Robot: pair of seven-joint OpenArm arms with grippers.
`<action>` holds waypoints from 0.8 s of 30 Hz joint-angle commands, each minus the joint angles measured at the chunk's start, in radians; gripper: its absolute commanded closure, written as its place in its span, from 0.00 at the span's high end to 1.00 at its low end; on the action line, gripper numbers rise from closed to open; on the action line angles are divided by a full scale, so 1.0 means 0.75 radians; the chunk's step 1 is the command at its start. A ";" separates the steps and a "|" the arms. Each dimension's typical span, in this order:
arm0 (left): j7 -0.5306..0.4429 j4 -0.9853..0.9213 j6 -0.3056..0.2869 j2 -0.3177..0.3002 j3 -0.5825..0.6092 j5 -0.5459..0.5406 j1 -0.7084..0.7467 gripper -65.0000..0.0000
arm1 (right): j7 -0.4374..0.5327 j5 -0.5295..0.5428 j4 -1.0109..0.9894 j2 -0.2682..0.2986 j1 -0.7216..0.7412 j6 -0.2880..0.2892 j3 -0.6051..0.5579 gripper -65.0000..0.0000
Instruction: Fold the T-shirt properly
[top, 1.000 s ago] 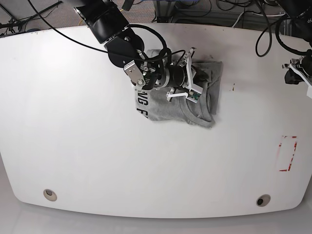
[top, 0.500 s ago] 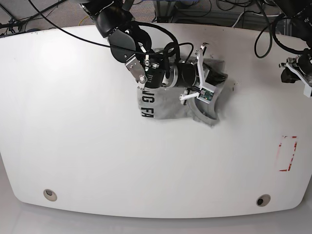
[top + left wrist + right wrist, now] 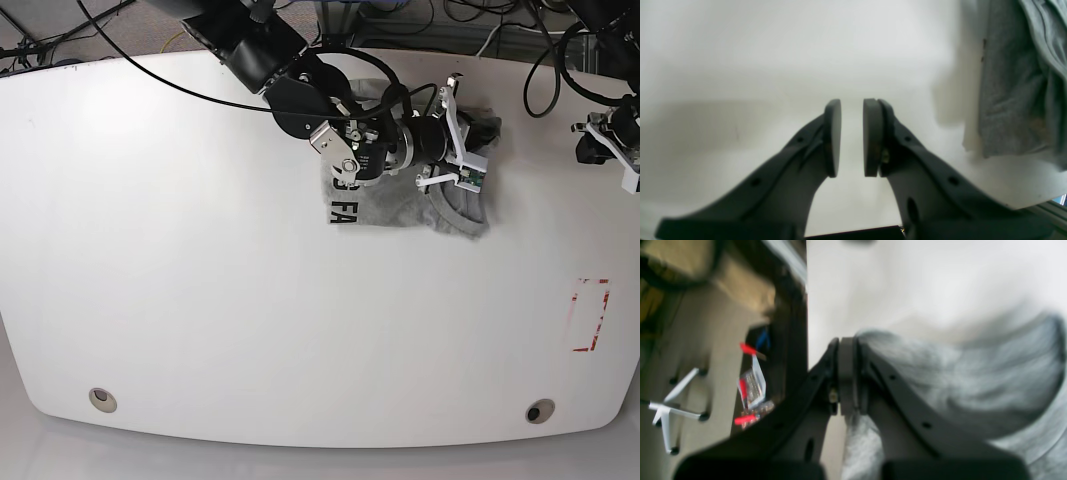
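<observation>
The heather-grey T-shirt (image 3: 395, 208) lies bunched near the table's far edge, with black letters (image 3: 343, 212) showing at its left end. My right gripper (image 3: 484, 131) reaches across it and is shut on a fold of the grey cloth at the shirt's right end. In the right wrist view the pads (image 3: 847, 373) press together with the T-shirt (image 3: 957, 383) hanging from them. My left gripper (image 3: 597, 146) stands apart at the table's far right. Its pads (image 3: 852, 136) are slightly parted with nothing between them, and the T-shirt's edge (image 3: 1013, 100) lies off to its right.
A red-outlined rectangle (image 3: 590, 315) is marked on the white table (image 3: 200, 300) at the right. Two round holes (image 3: 101, 399) (image 3: 540, 411) sit near the front edge. Cables and stands crowd the floor beyond the far edge (image 3: 750, 390).
My right gripper has dragged the T-shirt to the right and toward the far edge, lifting its right end. The left arm has hardly moved.
</observation>
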 commanded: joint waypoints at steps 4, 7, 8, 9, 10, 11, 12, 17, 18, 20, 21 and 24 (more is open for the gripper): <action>-0.019 0.027 -0.002 -0.031 0.028 -0.028 -0.035 0.16 | 0.133 0.030 -0.131 -0.031 0.027 0.001 -0.019 0.40; -0.019 0.027 -0.002 -0.031 0.087 -0.026 -0.076 0.16 | 0.137 0.030 -0.121 -0.020 0.027 -0.001 -0.017 0.68; -0.019 0.027 -0.002 -0.031 0.110 -0.024 -0.090 0.16 | 0.137 0.032 -0.094 -0.008 0.027 -0.009 -0.017 0.75; -0.019 0.027 -0.002 -0.031 0.128 -0.024 -0.097 0.16 | 0.137 0.038 -0.063 0.018 0.027 -0.019 -0.017 0.80; -0.019 0.029 -0.002 -0.031 0.151 -0.026 -0.109 0.16 | 0.137 0.044 -0.018 0.047 0.025 -0.030 -0.015 0.82; -0.019 0.033 -0.002 -0.023 0.192 -0.028 -0.133 0.16 | 0.137 0.051 0.045 0.080 0.019 -0.044 -0.011 0.82; -0.019 0.043 -0.002 -0.009 0.220 -0.024 -0.152 0.16 | 0.137 0.061 0.088 0.100 0.017 -0.052 -0.001 0.81; -0.019 0.172 -0.002 0.083 0.374 -0.018 -0.199 0.16 | 0.135 0.220 0.280 0.252 -0.022 -0.070 0.175 0.73; -0.019 0.192 -0.002 0.099 0.409 -0.018 -0.201 0.16 | 0.135 0.255 0.299 0.274 -0.022 -0.070 0.218 0.71; -0.019 0.225 -0.002 0.126 0.478 -0.016 -0.207 0.16 | 0.135 0.306 0.309 0.311 -0.020 -0.070 0.300 0.68; -0.019 0.242 -0.002 0.142 0.519 -0.016 -0.217 0.16 | 0.135 0.335 0.309 0.331 -0.016 -0.070 0.329 0.66; -0.019 0.307 -0.002 0.204 0.623 -0.016 -0.211 0.16 | 0.135 0.417 0.309 0.421 -0.016 -0.070 0.406 0.57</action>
